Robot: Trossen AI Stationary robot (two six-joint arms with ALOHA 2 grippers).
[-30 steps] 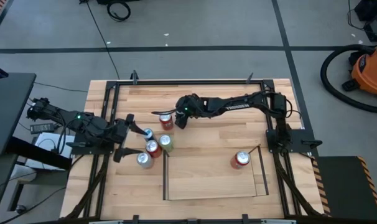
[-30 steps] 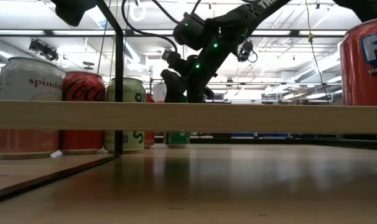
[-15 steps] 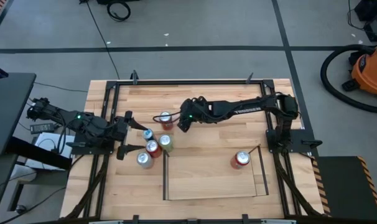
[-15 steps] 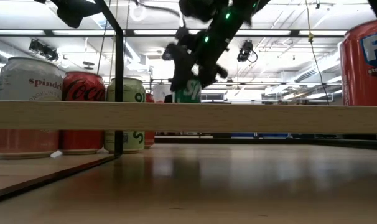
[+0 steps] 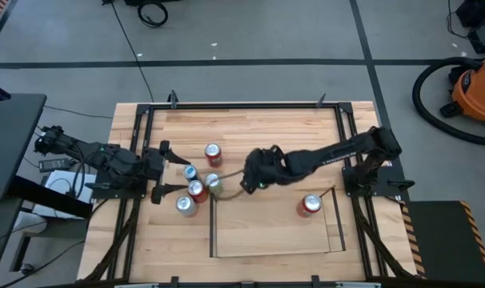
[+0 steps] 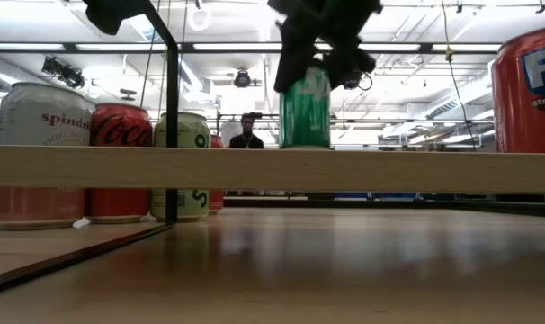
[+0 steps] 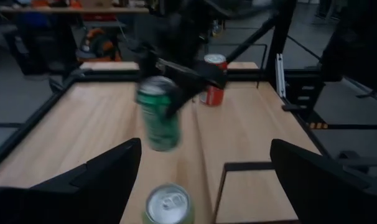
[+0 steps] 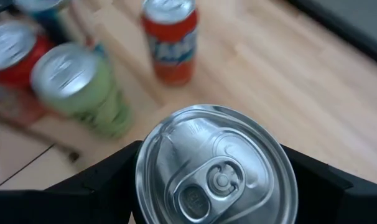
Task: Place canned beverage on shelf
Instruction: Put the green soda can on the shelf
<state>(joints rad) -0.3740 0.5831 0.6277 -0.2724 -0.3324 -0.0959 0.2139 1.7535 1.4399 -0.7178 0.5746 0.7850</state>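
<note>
A green can (image 6: 305, 108) hangs in the air, with my right gripper (image 5: 252, 179) shut on it; it is just past the far left corner of the shelf (image 5: 258, 232). The left wrist view also shows the green can (image 7: 158, 113) aloft. The shelf is a light-wood panel edged with dark rods, and a red can (image 5: 309, 205) stands on its right part. My left gripper (image 5: 164, 171) stands open at the table's left, beside a cluster of cans (image 5: 196, 189), and touches none of them. My right gripper pinches the green can by its two opposite sides just below the top rim (image 8: 141, 169), one finger (image 8: 101, 180) on each side. The fingers come slanting down from above and from the table's right. The can hangs about upright, top up, clear of the table.
A blue can, a red one, a pale green one (image 5: 213, 182) and a silver one (image 5: 185, 206) stand close together left of the shelf. A red-orange can (image 5: 213, 153) stands alone farther back. A black frame (image 5: 242, 104) rims the table. A person (image 6: 246, 135) stands far behind.
My right gripper has lifted the green can from beside the lone red-orange can. It has carried the can up, toward the table's near edge and somewhat to the right, as far as the shelf's far left corner. The wrist has rolled on the way.
</note>
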